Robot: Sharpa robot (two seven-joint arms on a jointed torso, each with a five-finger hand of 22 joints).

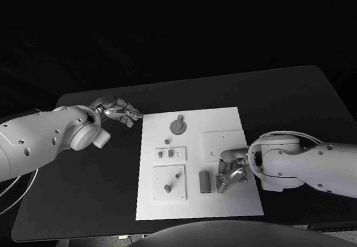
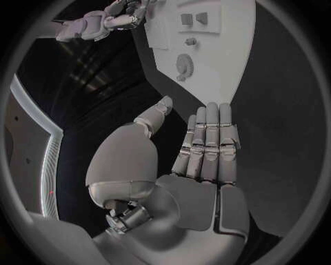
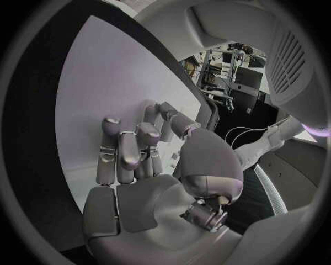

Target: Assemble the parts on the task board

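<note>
The white task board [image 1: 236, 203] lies in the middle of the black table. Grey parts sit on it: a round toothed piece [image 1: 177, 125] at the far end, two small pieces [image 1: 170, 153] on a raised tile, a short peg [image 1: 167, 188] on a second tile, and a flat bar [image 1: 204, 181]. My right hand [image 1: 232, 171] is low over the board's near right part, just right of the bar, fingers partly bent [image 3: 131, 149] with nothing seen in them. My left hand [image 1: 118, 111] hovers off the board's far left corner, fingers straight [image 2: 210, 143], holding nothing. The round piece [image 2: 184, 66] lies ahead of it.
A raised white square [image 1: 222, 138] stands on the board's right half, just beyond my right hand. Bare black table [image 1: 83, 190] stretches left of the board, and its edges lie near both arms.
</note>
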